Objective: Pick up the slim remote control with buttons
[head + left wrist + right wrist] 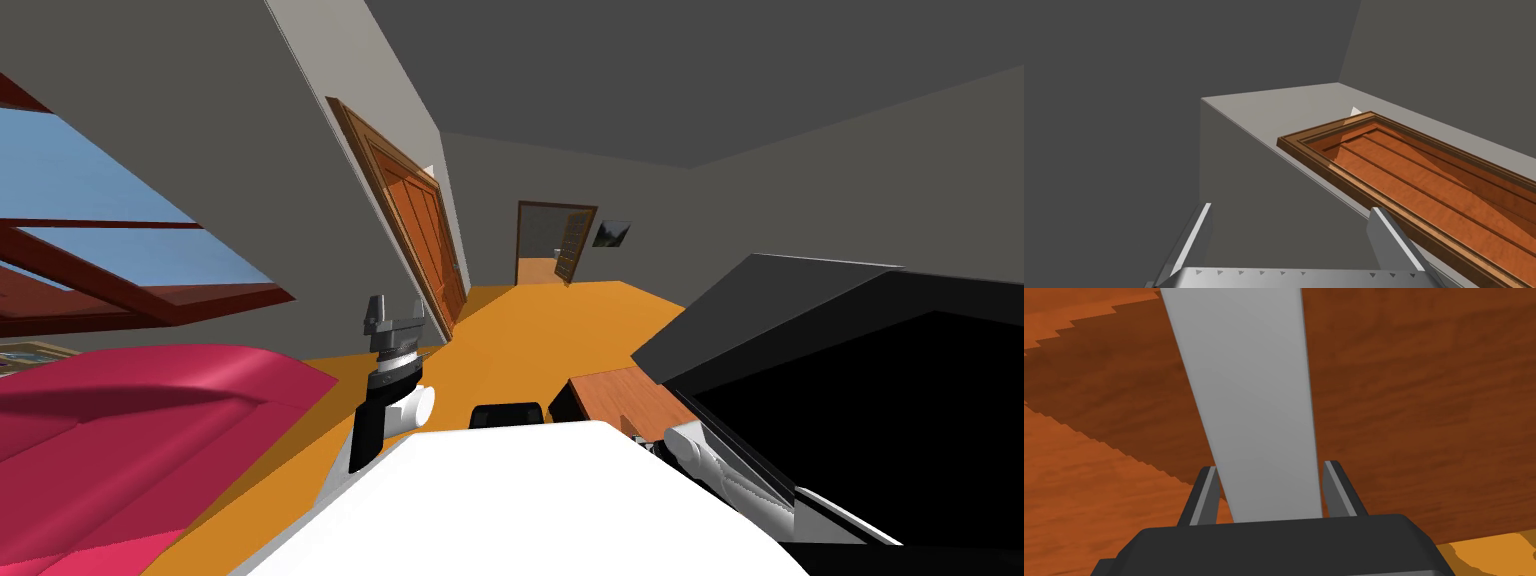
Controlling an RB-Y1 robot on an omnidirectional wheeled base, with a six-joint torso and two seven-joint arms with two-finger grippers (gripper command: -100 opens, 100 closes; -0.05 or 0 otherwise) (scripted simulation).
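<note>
Your right claw (1270, 464) pinches the slim, plain grey remote (1249, 388) by its long sides, over the brown wooden counter (1424, 388). Your left claw (395, 322) is held up on the left, with its fingers spread wide.

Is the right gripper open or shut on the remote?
Shut. The right gripper clamps the grey remote, fingers against its sides, over a wooden surface.

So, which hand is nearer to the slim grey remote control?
Right. The right hand holds the remote control between its fingers, over a wooden tabletop. The left hand is raised, open, well apart from it, facing a wooden door.
</note>
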